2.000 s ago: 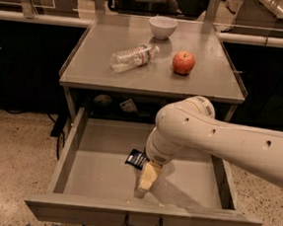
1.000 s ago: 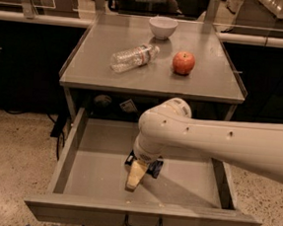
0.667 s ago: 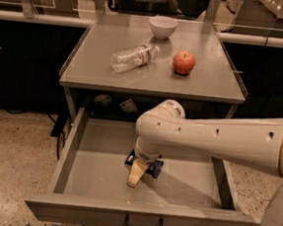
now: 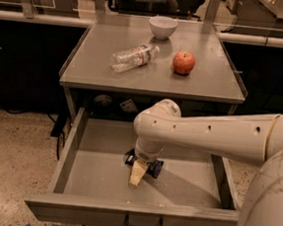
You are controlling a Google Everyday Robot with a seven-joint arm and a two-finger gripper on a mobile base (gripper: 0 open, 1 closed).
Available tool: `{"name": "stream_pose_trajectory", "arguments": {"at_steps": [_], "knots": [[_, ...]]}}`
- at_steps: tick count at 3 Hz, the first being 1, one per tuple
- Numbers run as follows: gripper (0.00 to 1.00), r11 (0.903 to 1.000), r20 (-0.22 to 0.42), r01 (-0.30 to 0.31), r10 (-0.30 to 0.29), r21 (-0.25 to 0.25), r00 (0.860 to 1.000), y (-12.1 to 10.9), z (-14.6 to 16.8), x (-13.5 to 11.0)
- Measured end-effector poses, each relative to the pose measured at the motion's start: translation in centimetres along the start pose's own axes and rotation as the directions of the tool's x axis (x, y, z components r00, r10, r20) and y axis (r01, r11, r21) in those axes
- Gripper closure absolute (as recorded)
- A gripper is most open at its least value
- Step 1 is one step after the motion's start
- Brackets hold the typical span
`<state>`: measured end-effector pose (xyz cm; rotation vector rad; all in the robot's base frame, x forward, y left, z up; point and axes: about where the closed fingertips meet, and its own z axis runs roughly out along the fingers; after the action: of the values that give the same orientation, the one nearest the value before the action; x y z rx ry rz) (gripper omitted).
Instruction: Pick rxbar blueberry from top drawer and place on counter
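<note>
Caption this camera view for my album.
Robot's tool in the open top drawer, at the rxbar blueberry; bottle, apple, bowl on counter.

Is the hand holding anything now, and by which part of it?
It cannot be told. The hand is down over the middle of the rxbar blueberry, which lies in the top drawer.

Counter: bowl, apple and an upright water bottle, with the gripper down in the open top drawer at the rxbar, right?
Not upright: the camera view shows the water bottle lying on its side. Bowl and apple are on the counter; the gripper is down in the top drawer at the rxbar.
</note>
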<state>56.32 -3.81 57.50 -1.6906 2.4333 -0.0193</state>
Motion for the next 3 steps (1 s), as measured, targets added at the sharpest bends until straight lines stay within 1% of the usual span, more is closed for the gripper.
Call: {"name": "stream_pose_trajectory", "arguments": {"at_steps": [1,2,3], "knots": [[0.00,1.0000,0.000,0.000,0.000,0.000,1.000,0.00,0.00,0.00],[0.18,1.0000,0.000,0.000,0.000,0.000,1.000,0.00,0.00,0.00],[0.41,1.0000,0.000,0.000,0.000,0.000,1.000,0.00,0.00,0.00]]}}
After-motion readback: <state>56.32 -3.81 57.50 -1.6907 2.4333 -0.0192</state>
